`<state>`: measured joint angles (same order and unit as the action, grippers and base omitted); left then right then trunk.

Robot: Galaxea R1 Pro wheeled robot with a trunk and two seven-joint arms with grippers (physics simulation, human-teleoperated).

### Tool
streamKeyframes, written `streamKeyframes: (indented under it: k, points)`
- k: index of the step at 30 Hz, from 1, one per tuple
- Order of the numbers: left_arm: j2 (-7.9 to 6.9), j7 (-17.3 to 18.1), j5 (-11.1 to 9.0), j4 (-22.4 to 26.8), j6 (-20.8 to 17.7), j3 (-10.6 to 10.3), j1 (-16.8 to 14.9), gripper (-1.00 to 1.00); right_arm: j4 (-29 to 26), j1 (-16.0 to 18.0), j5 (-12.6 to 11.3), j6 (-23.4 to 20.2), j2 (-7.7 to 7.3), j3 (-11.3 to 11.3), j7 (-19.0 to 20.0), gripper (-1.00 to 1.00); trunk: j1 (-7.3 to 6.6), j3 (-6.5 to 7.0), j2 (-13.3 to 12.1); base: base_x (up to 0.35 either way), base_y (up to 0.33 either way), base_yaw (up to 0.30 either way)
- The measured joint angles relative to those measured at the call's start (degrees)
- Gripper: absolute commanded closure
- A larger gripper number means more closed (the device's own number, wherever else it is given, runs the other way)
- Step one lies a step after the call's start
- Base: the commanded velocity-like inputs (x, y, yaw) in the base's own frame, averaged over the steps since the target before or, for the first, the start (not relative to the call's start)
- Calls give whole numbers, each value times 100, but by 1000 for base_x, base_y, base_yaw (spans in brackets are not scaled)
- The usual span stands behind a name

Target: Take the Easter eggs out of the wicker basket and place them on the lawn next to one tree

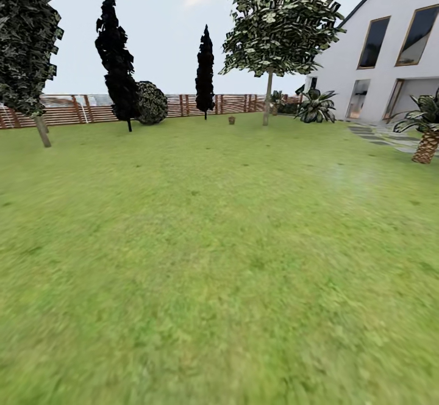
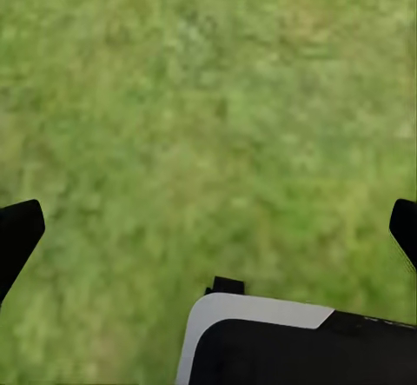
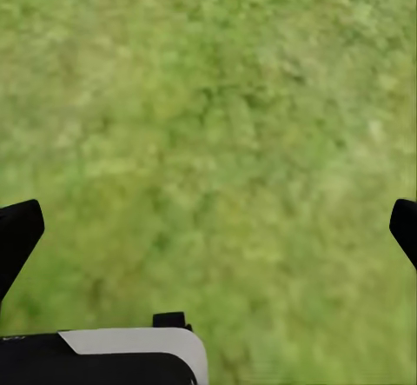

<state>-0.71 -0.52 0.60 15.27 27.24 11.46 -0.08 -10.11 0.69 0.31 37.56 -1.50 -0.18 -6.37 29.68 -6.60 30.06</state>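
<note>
While both the left gripper (image 2: 208, 224) and the right gripper (image 3: 208, 224) hang spread wide and empty over bare lawn (image 1: 219, 258), the basket (image 1: 231, 120) sits far ahead, slightly right of centre, just left of the pale-trunked tree (image 1: 267, 103), no nearer either arm.
</note>
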Motion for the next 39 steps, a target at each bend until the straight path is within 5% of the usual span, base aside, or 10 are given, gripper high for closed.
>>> streamKeyframes:
  k: [7,13,20,25,27,31,39]
  points:
    - [-10,-11,-16,171,-567,9,0,-100,-3,-1,-4,7,-6,-3,-8,-100,0,0,0,332,0,0]
    - [-15,3,-452,277,-1228,28,-8,-100,-10,4,-18,-24,-28,-11,-19,-100,0,0,0,332,-8,0]
    - [-24,37,-511,288,-1904,23,-170,-100,-126,6,-42,-58,-38,-25,-135,-100,0,1,-1,332,-76,0]
    - [-37,44,-583,288,-1970,26,-194,-100,-134,6,-41,-61,-34,-31,-196,-100,0,1,-1,332,-27,0]
    - [-70,44,-866,299,-1975,29,-198,-100,-135,6,-42,-63,-36,-32,-206,-100,0,1,-1,327,-3,0]
    - [-101,44,-1025,363,-1976,29,-199,-100,-135,6,-46,-64,-34,-32,-208,-100,-43,37,-79,321,-1,0]
    - [-121,44,-1066,384,-1976,27,-199,-100,-120,6,-48,-66,-11,-25,-208,-100,-198,163,-363,318,0,0]
